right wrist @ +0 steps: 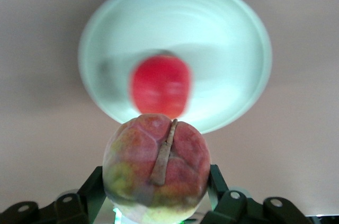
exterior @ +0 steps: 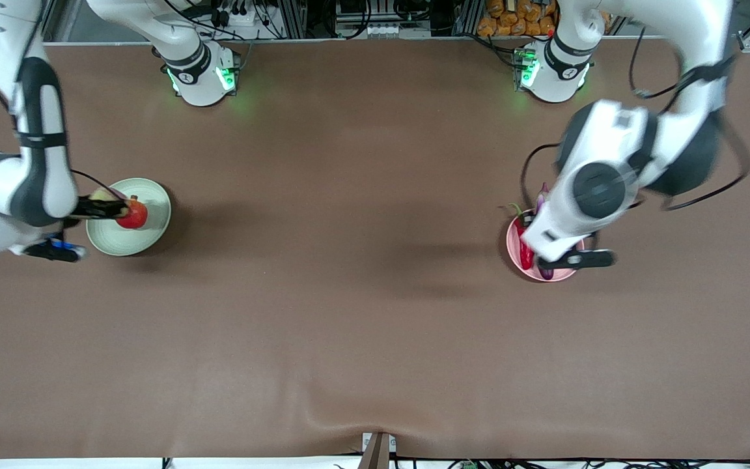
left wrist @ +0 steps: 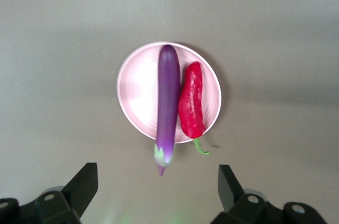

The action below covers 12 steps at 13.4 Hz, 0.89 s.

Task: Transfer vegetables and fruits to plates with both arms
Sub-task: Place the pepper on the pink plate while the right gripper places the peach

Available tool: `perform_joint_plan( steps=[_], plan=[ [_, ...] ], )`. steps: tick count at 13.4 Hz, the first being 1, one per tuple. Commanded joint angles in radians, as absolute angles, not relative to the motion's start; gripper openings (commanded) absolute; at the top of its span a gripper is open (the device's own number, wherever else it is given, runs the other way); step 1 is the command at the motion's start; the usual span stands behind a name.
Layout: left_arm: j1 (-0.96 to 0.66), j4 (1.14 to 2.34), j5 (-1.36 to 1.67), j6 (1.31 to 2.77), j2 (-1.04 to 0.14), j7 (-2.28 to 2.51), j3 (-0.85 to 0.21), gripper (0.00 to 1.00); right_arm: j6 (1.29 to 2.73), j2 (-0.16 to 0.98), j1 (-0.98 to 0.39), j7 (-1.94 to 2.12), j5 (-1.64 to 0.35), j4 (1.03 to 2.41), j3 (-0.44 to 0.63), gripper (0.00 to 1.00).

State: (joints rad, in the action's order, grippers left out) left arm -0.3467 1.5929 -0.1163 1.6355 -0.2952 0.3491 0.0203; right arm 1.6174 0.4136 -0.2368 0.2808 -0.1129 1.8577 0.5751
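While the green plate point(exterior: 153, 225) holds only the red fruit point(exterior: 133, 215), the right gripper point(right wrist: 157, 181) hangs over it clamping the lumpy fruit point(right wrist: 157, 173) – dropped here, it could knock the red one off (both roll). Left gripper point(left wrist: 156, 187), spread wide, empty, hovers over the pink plate point(left wrist: 135, 89); eggplant point(left wrist: 168, 105) and chili point(left wrist: 191, 99) lie parallel – stems overhanging the rim, toward the bases.

Setting: robotics laboratory, test bench. Two white jointed arms point(exterior: 616, 176) are standing bolted at one edge of a wide counter point(exterior: 375, 326) covered in plain brown sheeting, their bases point(exterior: 202, 75) glowing green. Black cables point(exterior: 707, 189) are looping along the arm links. Aluminium framing rails point(exterior: 375, 19) and bundled wiring are running along the counter's edge by the bases. Toy-like produce is sitting on two small plates, one pink point(exterior: 540, 251), one pale green point(exterior: 129, 217), as test props.
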Motion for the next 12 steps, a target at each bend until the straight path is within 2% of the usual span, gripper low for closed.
perform_joint_plan(
  steps=[1,3,4,5,8,12],
  plan=[
    [-0.279,1.621,-0.078,1.605,-0.186,0.246,0.011,1.0,1.707,0.388,-0.172,0.421,-0.072,1.942,0.566,0.0],
    [-0.215,1.626,-0.071,1.582,-0.128,0.129,0.011,1.0,1.796,0.388,-0.152,0.454,-0.074,2.002,0.565,0.0],
    [-0.192,1.637,-0.054,1.56,-0.095,0.082,0.012,1.0,1.805,0.391,-0.153,0.453,-0.074,2.005,0.565,0.28],
    [-0.174,1.658,-0.052,1.557,-0.054,0.051,0.011,1.0,1.805,0.396,-0.153,0.451,-0.077,2.002,0.565,0.98],
    [-0.117,1.681,-0.051,1.545,0.035,-0.026,-0.023,1.0,1.699,0.397,-0.169,0.451,-0.083,1.907,0.561,1.0],
    [-0.035,1.629,-0.052,1.494,0.057,-0.035,-0.118,1.0,1.481,0.403,-0.189,0.442,-0.106,1.608,0.482,1.0]
  ],
)
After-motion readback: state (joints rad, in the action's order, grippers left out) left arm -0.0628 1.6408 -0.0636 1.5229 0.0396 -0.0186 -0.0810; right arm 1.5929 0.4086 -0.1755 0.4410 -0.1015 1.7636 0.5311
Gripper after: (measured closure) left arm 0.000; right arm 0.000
